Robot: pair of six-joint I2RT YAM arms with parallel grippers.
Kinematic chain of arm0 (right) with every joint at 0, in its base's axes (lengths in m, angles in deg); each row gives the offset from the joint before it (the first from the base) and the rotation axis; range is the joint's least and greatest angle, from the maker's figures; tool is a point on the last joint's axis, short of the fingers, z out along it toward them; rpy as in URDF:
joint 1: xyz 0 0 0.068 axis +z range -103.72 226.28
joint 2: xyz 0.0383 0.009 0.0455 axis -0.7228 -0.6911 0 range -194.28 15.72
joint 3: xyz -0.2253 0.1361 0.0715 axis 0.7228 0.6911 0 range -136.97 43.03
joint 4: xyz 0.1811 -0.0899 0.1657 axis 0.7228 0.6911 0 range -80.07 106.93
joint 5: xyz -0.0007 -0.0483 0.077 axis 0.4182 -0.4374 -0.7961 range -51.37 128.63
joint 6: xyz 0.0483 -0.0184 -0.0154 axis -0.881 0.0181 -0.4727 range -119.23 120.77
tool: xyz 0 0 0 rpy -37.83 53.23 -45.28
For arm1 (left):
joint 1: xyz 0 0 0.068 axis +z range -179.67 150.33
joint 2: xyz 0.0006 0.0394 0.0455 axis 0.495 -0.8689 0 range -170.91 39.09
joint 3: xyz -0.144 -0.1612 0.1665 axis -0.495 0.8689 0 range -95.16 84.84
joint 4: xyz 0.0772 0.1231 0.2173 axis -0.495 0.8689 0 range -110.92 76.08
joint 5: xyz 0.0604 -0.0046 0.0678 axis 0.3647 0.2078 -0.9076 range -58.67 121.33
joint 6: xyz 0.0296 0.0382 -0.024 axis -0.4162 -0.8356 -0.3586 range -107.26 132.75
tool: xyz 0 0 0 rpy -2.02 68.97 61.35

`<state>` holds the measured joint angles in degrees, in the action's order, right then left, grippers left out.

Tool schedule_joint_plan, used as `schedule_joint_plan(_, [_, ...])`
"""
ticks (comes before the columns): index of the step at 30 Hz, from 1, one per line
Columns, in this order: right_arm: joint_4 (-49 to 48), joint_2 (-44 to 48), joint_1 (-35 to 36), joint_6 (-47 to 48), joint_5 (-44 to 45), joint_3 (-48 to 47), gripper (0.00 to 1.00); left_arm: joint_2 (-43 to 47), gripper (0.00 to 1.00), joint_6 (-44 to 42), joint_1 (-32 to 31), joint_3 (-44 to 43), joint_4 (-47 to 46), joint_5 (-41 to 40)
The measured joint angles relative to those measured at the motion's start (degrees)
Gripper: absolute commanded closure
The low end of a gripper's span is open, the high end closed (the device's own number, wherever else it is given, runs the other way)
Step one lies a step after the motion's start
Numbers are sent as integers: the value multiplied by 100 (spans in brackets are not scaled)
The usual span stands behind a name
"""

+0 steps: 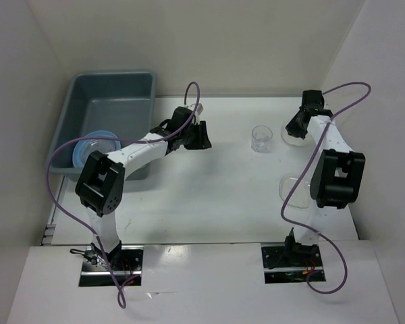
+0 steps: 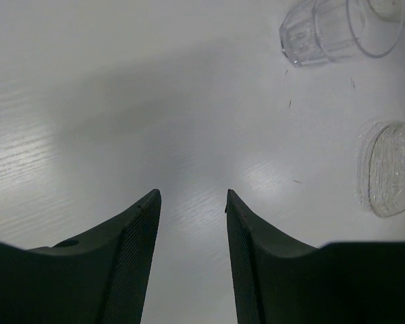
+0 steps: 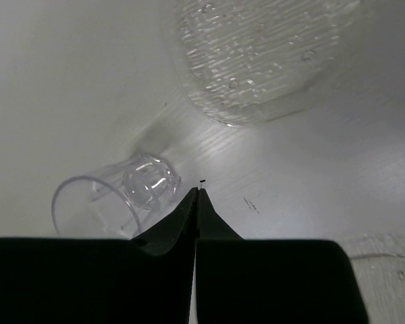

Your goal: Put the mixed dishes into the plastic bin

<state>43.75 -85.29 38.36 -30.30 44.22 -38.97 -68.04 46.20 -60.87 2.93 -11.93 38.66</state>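
Observation:
The grey-blue plastic bin (image 1: 115, 91) stands at the back left with a blue plate (image 1: 94, 147) in its near end. My left gripper (image 1: 200, 143) is open and empty over bare table, right of the bin; its jaws stand apart in the left wrist view (image 2: 192, 196). A small clear cup (image 1: 262, 138) stands mid-table and also shows in both wrist views (image 2: 337, 27) (image 3: 115, 199). My right gripper (image 1: 291, 129) is shut and empty (image 3: 199, 192), just right of the cup and beside a clear plate (image 3: 263, 54). A second clear plate (image 1: 291, 189) lies partly under the right arm.
White walls enclose the table on the left, back and right. The left arm's elbow (image 1: 100, 181) hangs over the bin's near corner. A purple cable (image 1: 54, 175) loops beside the bin. The clear plate by the right gripper shows in the left wrist view (image 2: 390, 169).

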Motion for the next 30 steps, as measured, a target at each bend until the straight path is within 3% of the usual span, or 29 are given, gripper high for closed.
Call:
schedule_joint_plan(11, [-444,-1622,-44,-310,-1073,-570,100,4,48,-70,0,125,20,-20])
schedule_joint_plan(30, [-695,-2059,-13,-616,-1939,-608,100,-4,48,-184,0,125,20,-63])
